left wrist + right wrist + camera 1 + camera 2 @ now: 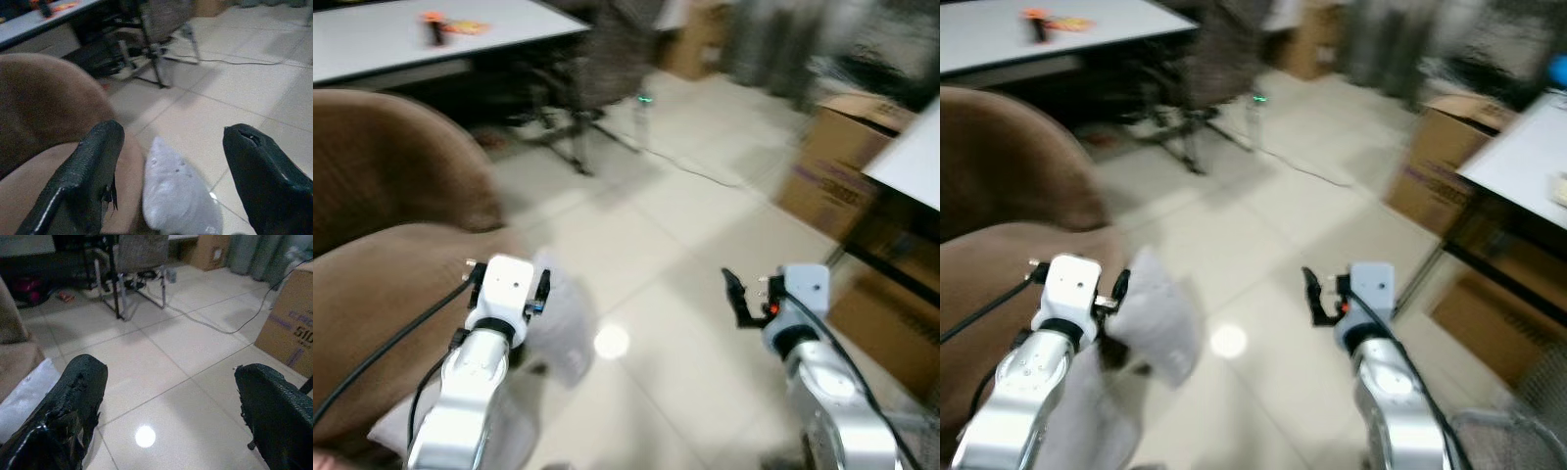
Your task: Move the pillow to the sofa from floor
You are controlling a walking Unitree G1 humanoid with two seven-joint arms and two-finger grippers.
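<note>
The pillow [1151, 318], pale grey-white, soft and rumpled, hangs low and left of centre in the head views, against the front edge of the brown sofa [382, 294], apparently not yet up on the seat. The left hand [171, 161] has its fingers spread wide with the pillow lying between and beyond them; whether anything touches it I cannot tell. The right hand [740, 294] hovers open and empty over the glossy tiled floor [186, 362]. Judging by this, the approach to the pillow is still under way: next the pillow needs lifting onto the plush, rounded cushion.
</note>
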